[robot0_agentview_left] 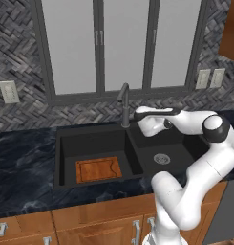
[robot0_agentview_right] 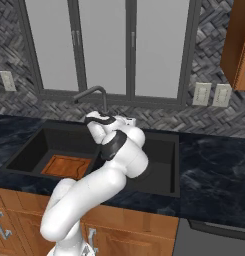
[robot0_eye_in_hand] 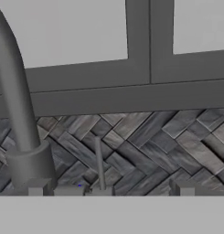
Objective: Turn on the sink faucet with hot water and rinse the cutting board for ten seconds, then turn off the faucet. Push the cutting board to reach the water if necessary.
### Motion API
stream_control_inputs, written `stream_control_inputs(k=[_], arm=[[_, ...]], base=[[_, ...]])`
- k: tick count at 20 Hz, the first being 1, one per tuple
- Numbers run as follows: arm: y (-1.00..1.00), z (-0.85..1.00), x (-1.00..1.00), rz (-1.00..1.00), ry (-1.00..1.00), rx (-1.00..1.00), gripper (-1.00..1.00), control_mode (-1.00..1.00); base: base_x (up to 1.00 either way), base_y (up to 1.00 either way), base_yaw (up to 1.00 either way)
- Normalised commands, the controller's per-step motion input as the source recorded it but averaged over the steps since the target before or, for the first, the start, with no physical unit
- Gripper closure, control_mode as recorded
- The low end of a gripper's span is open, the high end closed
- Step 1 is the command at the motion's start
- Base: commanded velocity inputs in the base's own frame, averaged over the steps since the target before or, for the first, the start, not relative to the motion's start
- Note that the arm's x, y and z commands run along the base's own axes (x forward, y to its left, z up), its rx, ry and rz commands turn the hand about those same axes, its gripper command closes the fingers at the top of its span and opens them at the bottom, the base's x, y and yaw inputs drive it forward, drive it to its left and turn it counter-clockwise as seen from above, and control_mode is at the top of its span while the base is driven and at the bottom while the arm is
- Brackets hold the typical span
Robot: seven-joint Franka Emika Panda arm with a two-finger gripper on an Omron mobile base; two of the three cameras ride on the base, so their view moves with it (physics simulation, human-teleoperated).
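Below to the left, reddish wooden cutting board point(robot0_agentview_left: 98, 169) lies flat.

1. The gripper point(robot0_eye_in_hand: 111, 188) stands with jaws wide, facing the herringbone backsplash point(robot0_eye_in_hand: 145, 137).
2. The sink faucet point(robot0_eye_in_hand: 19, 114) post rises close on its left; its thin lever point(robot0_eye_in_hand: 99, 160) stands straight ahead.
3. Rightward and below, over the sink point(robot0_agentview_left: 180, 143), room lies free.
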Motion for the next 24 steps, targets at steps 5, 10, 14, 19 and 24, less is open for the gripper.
stream_control_inputs(k=[5,10,14,19,24], arm=[[0.00,0.00,0.15,0.00,0.00,0.00,-1.00,-1.00],[0.00,0.00,0.16,0.00,0.00,0.00,-1.00,-1.00],[0.00,0.00,0.12,0.00,0.00,0.00,-1.00,-1.00],[0.00,0.00,0.11,0.00,0.00,0.00,-1.00,-1.00],[0.00,0.00,0.12,0.00,0.00,0.00,-1.00,-1.00]], base=[[0.00,0.00,0.00],[0.00,0.00,0.00],[0.00,0.00,0.00],[0.00,0.00,0.00],[0.00,0.00,0.00]])
